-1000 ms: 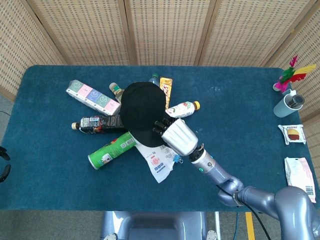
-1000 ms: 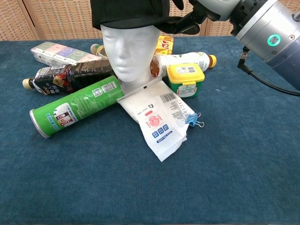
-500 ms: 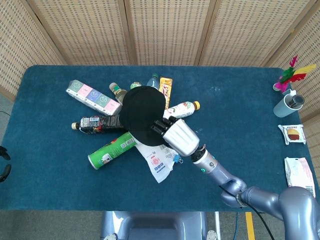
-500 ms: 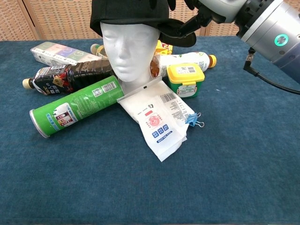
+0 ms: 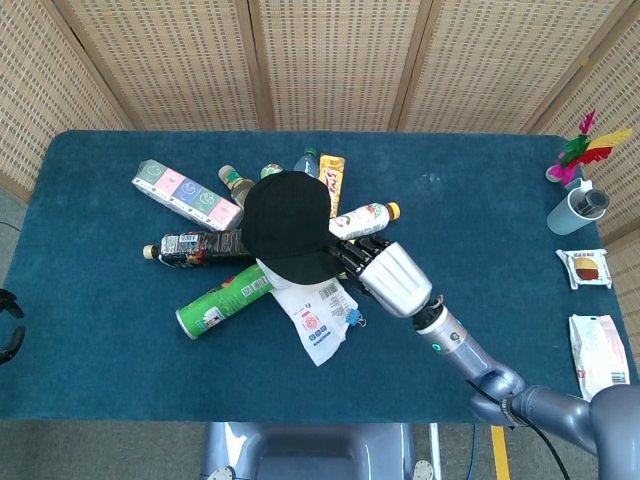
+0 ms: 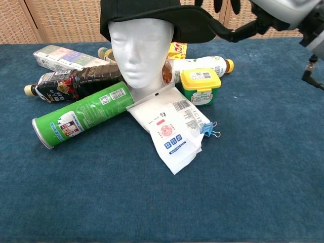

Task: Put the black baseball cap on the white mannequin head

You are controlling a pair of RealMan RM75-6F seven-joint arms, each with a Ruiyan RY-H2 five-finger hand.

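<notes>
The black baseball cap (image 5: 287, 222) sits on top of the white mannequin head (image 6: 140, 48), whose face shows only in the chest view. The cap's brim (image 6: 195, 24) sticks out to the right of the face. My right hand (image 5: 392, 277) is at the brim's outer end, thumb touching its tip and fingers (image 6: 216, 5) just above it, pinching it loosely. Only a dark sliver of my left hand (image 5: 8, 340) shows at the left edge of the head view, off the table.
Around the head lie a green can (image 6: 76, 120), a dark bottle (image 6: 71, 83), a white pouch (image 6: 169, 124) with a blue clip (image 6: 208, 129), a yellow-lidded tub (image 6: 201, 85) and a white bottle (image 5: 365, 217). A cup (image 5: 580, 207) and snack packs (image 5: 588, 268) sit far right.
My right hand has drawn back to the right. The cap has settled lower onto the head and its brim has swung out to the right with the hand.
</notes>
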